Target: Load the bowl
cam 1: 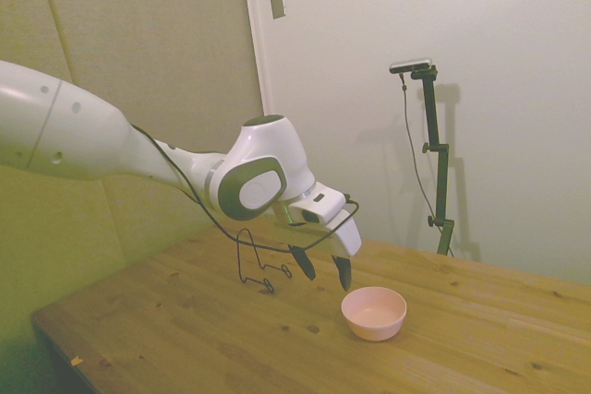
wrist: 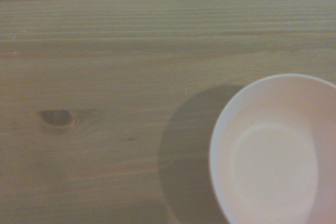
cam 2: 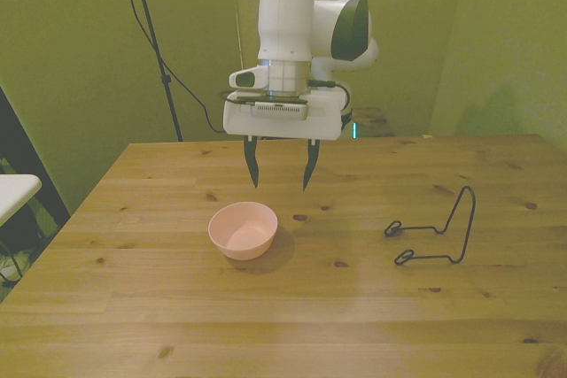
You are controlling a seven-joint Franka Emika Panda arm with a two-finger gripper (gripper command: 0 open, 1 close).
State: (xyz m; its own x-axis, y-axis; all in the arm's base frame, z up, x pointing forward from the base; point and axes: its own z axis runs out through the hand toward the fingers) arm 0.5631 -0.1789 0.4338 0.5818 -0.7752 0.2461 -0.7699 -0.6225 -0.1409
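bowl (cam 2: 243, 229): one, pink, upright on the table (cam 2: 133, 307), toward the front view's left, nothing in it
gripper (cam 2: 281, 166): one, fingers spread apart, holding nothing, hanging above the table just behind the bowl, no contact
wire rack (cam 2: 436, 229): one, black, standing toward the front view's right, well apart from bowl

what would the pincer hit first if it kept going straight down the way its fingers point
Probably bare table, not the bowl. The open pincer points down and hangs just behind the bowl's far rim in the front view; the side view also shows it off to one side. Depth is unclear, so it might clip the rim.
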